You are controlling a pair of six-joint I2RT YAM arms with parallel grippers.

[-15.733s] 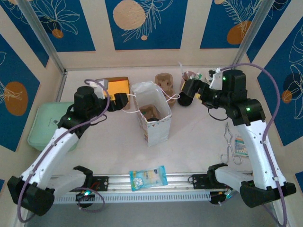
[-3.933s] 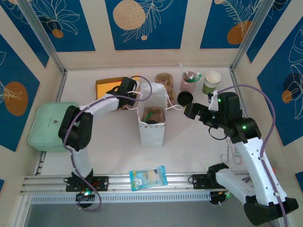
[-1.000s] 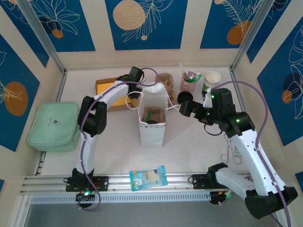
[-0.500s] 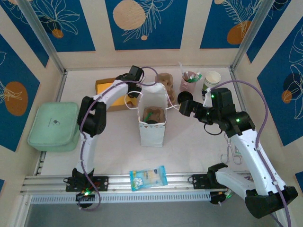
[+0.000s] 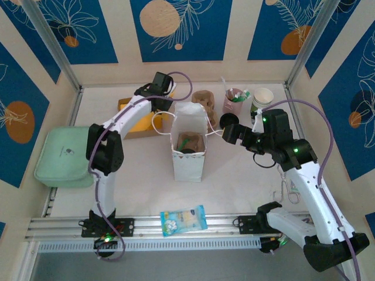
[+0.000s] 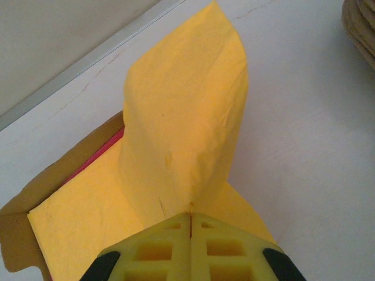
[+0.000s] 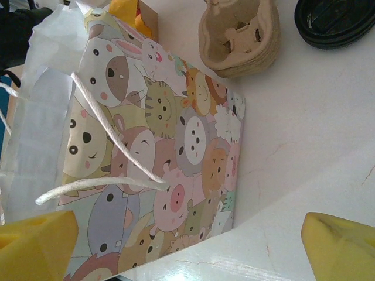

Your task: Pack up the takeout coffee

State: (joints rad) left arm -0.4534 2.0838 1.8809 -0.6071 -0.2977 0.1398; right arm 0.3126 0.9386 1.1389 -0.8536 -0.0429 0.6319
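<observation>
- Takeout coffee [image 5: 262, 98], with its white rim and green sides, stands upright at the far right corner of the tabletop [image 5: 140, 170]. It is just beside a pink cup [image 5: 234, 100] of stirrers and packets.
- A black lid [image 7: 335, 19] lies flat near a stack of brown pulp carriers [image 7: 237, 36].
- An animal-print paper bag [image 5: 188, 153] stands open mid-tabletop, well apart from the coffee, with one pulp carrier [image 5: 187, 142] inside it.
- The right end effector [image 7: 187, 249] is spread wide and empty, on the near side of the coffee, between it and the bag. The bag's white cord handle [image 7: 99, 149] loops close to one finger.
- The left end effector [image 6: 190, 218] is pressed together, pinching a yellow napkin [image 6: 181, 117] into a raised peak above a brown cardboard box [image 6: 17, 234].
- A green container [image 5: 64, 155] sits at the left edge, a blue snack packet [image 5: 183, 219] at the near edge, and metal tongs [image 5: 285, 181] to the right.
</observation>
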